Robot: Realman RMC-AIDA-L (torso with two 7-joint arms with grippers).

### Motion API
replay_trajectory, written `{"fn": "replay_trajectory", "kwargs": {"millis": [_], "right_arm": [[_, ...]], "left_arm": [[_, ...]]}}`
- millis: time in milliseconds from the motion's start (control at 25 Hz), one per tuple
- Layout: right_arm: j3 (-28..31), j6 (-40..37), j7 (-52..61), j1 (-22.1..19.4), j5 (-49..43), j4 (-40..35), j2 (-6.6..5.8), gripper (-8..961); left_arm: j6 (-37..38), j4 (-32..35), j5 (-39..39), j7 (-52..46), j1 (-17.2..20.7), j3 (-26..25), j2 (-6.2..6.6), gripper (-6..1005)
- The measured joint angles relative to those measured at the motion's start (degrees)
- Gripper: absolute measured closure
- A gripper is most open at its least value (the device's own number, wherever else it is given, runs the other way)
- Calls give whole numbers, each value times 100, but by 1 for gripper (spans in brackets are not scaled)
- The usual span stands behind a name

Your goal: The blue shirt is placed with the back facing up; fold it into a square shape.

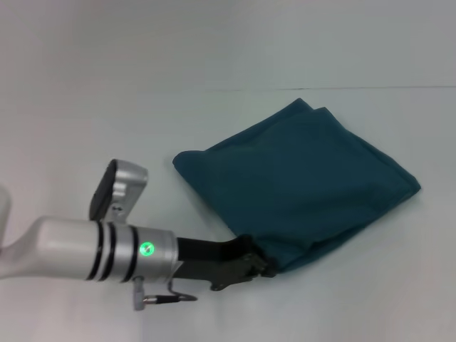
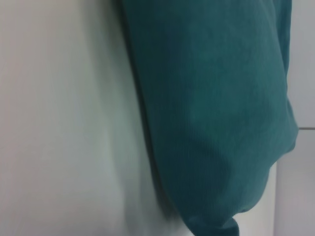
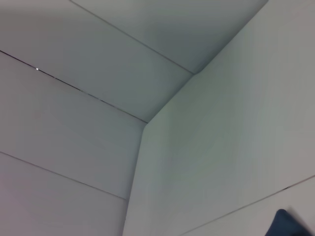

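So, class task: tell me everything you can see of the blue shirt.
The blue shirt is plain dark teal, soft knit cotton by its look, already folded into a layered, roughly square bundle lying flat and turned diamond-wise on the white table. No lettering shows. The left tool meets its near corner.

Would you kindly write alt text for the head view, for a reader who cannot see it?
A blue shirt lies folded into a rough square on a white table. The robot's left gripper reaches in from the left and meets the shirt's near corner. The right arm is not in this view.
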Motion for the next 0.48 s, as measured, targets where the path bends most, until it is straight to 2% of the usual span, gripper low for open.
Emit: {"fn": "replay_trajectory", "kwargs": {"millis": [160,240,280,320,360,480], "right_arm": [[2,-6,-15,-3,8,79,0,71],[-4,-23,-16,-3,10,91,0,71],[-10,-32,-16,-4,10,92,0,72],[-13,-39,-14,-4,10,93,0,72],[-15,-47,-13,-5,10,93,-1,72],[-11,-82,-11,-3,10,94,0,72]], "left_arm": [[329,326,177,0,407,-334,84,981],[485,364,417,17,483,-647,150,980],[485,364,417,17,483,-647,150,979],[567,373,561,32,510,-866,189,979],[754,404,991,64,556,-1396,256,978],[904,420,1404,90,575,-1858,325,977]]}}
